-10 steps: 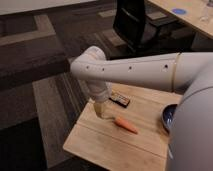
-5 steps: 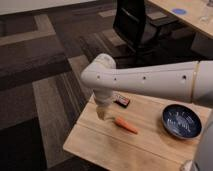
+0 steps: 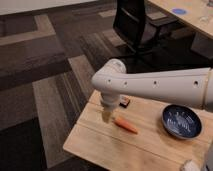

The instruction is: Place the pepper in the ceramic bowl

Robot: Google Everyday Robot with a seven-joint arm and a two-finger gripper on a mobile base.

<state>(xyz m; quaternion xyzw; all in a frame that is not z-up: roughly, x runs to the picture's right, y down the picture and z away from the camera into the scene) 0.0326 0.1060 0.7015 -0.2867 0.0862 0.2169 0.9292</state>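
Since half a second ago the gripper (image 3: 106, 116) has sunk a little and edged toward the pepper (image 3: 126, 125); pepper and bowl lie where they were. The gripper hangs from the white arm (image 3: 150, 87), well above the wooden table (image 3: 97, 145), just beside the pepper's end that points to 10 o'clock. Whether it is spread or pressed together I cannot tell from here. The pepper lies loose on the boards. The dark blue ceramic bowl (image 3: 181, 122) sits well apart at its 3 o'clock, and a black bar (image 3: 125, 102) lies near its 12. I'd judge this the reach, with the grasp not yet made. Next the gripper needs to shift toward 4 o'clock, settle over the pepper and close on it, then carry it to the bowl.
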